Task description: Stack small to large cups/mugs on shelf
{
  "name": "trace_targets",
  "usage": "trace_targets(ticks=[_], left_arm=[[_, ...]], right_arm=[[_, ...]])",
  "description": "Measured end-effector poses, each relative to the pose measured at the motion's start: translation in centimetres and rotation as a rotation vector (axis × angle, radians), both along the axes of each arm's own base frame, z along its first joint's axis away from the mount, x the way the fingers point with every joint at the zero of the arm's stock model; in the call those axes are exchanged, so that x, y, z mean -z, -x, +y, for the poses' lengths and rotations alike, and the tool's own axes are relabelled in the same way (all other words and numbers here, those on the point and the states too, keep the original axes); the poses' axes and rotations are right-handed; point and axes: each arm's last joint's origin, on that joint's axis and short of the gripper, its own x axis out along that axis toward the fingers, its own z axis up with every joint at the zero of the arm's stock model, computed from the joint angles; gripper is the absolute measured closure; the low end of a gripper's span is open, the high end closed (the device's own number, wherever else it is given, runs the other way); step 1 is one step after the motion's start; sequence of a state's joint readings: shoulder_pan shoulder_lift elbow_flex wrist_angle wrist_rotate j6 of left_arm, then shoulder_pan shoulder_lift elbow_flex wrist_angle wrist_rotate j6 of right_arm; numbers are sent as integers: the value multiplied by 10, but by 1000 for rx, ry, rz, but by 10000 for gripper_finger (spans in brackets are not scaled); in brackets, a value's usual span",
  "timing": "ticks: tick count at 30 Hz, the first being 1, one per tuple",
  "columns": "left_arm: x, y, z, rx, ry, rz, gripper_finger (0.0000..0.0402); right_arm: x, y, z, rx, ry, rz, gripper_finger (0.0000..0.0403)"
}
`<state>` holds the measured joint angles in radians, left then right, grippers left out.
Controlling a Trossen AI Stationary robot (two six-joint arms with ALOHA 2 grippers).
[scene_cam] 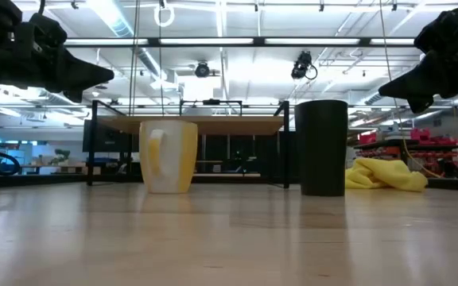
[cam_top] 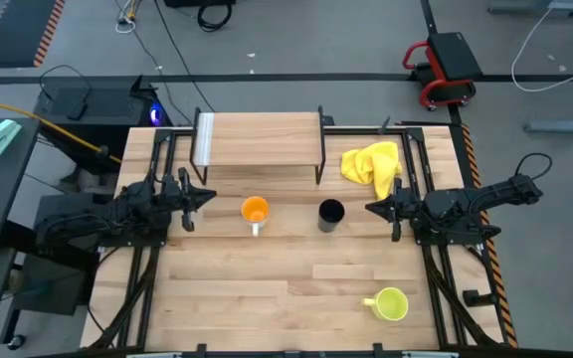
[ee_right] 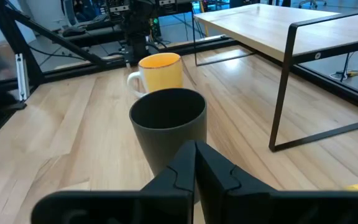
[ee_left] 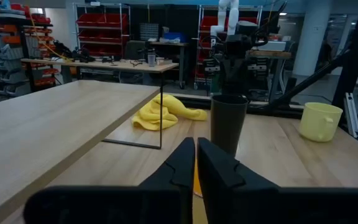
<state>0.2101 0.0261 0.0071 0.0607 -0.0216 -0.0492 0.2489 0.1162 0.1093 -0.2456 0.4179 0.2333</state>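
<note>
The orange-inside mug (cam_top: pixel 255 211) and the taller black cup (cam_top: pixel 331 213) stand upright on the tabletop just in front of the shelf (cam_top: pixel 257 137), whose wooden top is bare. The yellow-green mug (cam_top: pixel 390 304) stands at the near right of the table. My left gripper (cam_top: pixel 207 197) hovers shut, left of the orange-inside mug and pointing at it. My right gripper (cam_top: pixel 371 207) hovers shut, right of the black cup (ee_right: pixel 168 127) and pointing at it. In both wrist views the fingers (ee_left: pixel 195 142) (ee_right: pixel 196 144) lie together with nothing between them.
A crumpled yellow cloth (cam_top: pixel 371 164) lies beside the shelf's right legs, behind my right gripper. The shelf's thin black legs (ee_right: pixel 283 93) stand close behind both cups. Open tabletop (cam_top: pixel 267 288) stretches across the near half, left of the yellow-green mug.
</note>
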Motion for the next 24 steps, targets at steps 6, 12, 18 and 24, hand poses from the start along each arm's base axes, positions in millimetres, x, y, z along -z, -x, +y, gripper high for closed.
trace_targets(ticks=[6,12,18,24], left_arm=[[0,0,0,0,0,0,366],[0,0,0,0,0,0,371],[0,0,0,0,0,0,376],[0,0,0,0,0,0,368]], right_arm=[[0,0,0,0,0,0,385],[0,0,0,0,0,0,385],[0,0,0,0,0,0,385],[0,0,0,0,0,0,385]])
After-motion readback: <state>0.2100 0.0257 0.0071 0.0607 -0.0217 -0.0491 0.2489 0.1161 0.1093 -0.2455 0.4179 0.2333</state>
